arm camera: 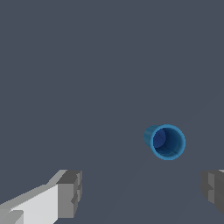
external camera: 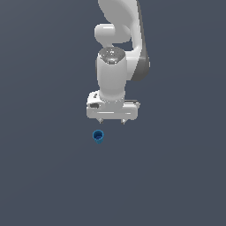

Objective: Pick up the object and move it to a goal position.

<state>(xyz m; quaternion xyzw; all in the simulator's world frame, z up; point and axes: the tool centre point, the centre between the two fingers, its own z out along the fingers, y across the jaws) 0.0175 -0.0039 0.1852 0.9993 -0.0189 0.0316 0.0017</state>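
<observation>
The object is a tiny bright-blue cup point(external camera: 98, 136) with a dark hollow top, standing upright on the dark grey floor. My white gripper point(external camera: 111, 121) hangs above it, a little toward the exterior view's right, and does not touch it. Its two short fingertips are spread wide apart with nothing between them. In the wrist view the cup point(arm camera: 165, 141) shows its open mouth. It lies ahead of the gap between the two grey pads point(arm camera: 70, 193), nearer one of them. The gripper point(arm camera: 142, 192) is open and empty.
The plain dark grey floor point(external camera: 44, 176) fills both views. The white arm point(external camera: 117, 48) rises behind the gripper to the top of the exterior view. No goal marker shows.
</observation>
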